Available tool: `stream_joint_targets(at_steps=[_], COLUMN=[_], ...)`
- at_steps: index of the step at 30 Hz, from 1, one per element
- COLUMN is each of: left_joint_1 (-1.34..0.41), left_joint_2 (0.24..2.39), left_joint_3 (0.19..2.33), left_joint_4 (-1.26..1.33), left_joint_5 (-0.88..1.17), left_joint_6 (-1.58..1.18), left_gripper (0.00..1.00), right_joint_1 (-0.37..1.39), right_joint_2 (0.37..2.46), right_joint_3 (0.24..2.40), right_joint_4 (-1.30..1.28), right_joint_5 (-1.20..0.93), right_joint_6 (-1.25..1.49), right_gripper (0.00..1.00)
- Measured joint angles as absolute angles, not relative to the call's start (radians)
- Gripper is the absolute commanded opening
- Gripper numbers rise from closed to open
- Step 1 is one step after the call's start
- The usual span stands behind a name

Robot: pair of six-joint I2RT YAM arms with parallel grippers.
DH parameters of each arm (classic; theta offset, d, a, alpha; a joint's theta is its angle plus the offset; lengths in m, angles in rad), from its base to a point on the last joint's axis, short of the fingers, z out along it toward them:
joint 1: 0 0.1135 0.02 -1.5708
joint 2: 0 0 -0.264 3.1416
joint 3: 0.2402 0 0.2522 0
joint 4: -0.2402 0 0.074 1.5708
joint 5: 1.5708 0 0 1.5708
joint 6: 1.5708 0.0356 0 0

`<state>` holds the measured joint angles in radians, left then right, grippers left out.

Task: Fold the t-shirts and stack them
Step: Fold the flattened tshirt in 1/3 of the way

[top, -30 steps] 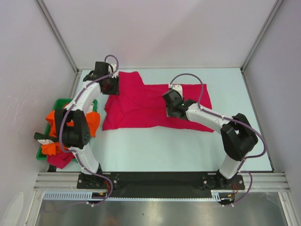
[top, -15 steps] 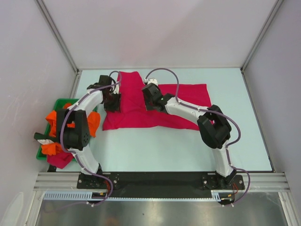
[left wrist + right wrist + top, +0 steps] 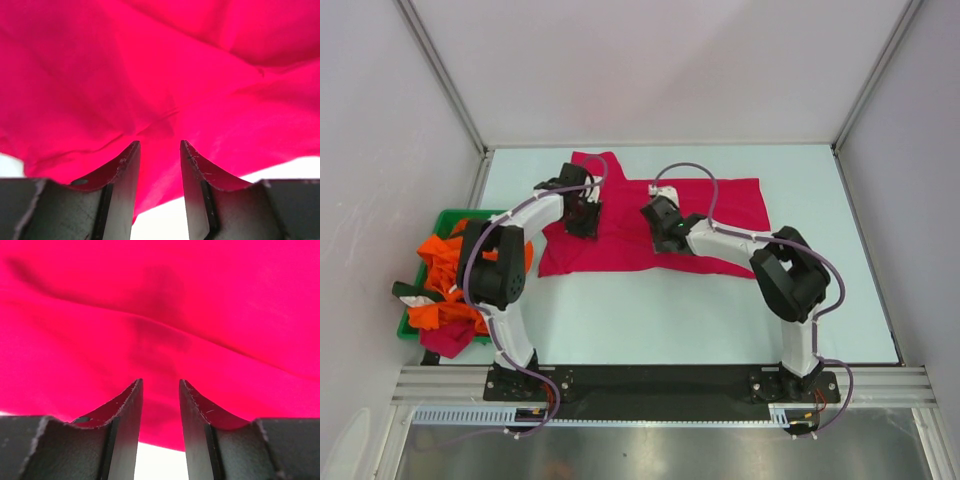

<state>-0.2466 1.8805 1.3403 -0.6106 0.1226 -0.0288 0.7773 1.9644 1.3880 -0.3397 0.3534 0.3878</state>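
crimson t-shirt (image 3: 725,205) lies spread toward 12 o'clock on the tabletop (image 3: 670,310) — left tool (image 3: 582,216) at its 9 o'clock side, right tool (image 3: 663,225) mid-cloth, both slightly parted, pinching nothing visibly — likely poised to grab a fold line.

We saw a plain crimson-pink t-shirt (image 3: 615,238) on a pale table (image 3: 700,320), and orange shirts (image 3: 433,255) in a green tray (image 3: 448,214).

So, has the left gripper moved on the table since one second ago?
Yes. The left gripper has come toward the near edge of the table and to the right, away from the green tray, further onto the crimson t-shirt.
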Motion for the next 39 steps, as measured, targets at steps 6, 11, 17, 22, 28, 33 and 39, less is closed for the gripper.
stream_joint_targets(at_steps=[6, 11, 17, 22, 28, 33, 39], left_joint_1=[-0.266, -0.261, -0.261, -0.261, -0.261, -0.261, -0.261], left_joint_2=[1.916, 1.92, 1.932, 1.987, 2.014, 2.016, 2.016], left_joint_3=[1.356, 1.367, 1.374, 1.391, 1.425, 1.433, 1.433], left_joint_4=[-0.596, -0.587, -0.586, -0.586, -0.598, -0.601, -0.601], left_joint_5=[0.057, 0.02, -0.002, -0.005, -0.005, -0.005, -0.005], left_joint_6=[-0.038, -0.049, -0.052, -0.053, -0.053, -0.055, -0.055], left_gripper=[0.43, 0.44, 0.44, 0.44, 0.24, 0.06, 0.0], right_joint_1=[0.665, 0.625, 0.591, 0.566, 0.555, 0.555, 0.555], right_joint_2=[1.875, 1.822, 1.795, 1.796, 1.818, 1.829, 1.837], right_joint_3=[1.238, 1.205, 1.185, 1.163, 1.159, 1.159, 1.15], right_joint_4=[-0.338, -0.327, -0.302, -0.296, -0.292, -0.292, -0.284], right_joint_5=[0.384, 0.396, 0.395, 0.395, 0.392, 0.383, 0.383], right_joint_6=[0.428, 0.437, 0.436, 0.437, 0.441, 0.445, 0.445], right_gripper=[0.41, 0.42, 0.42, 0.42, 0.42, 0.42, 0.38])
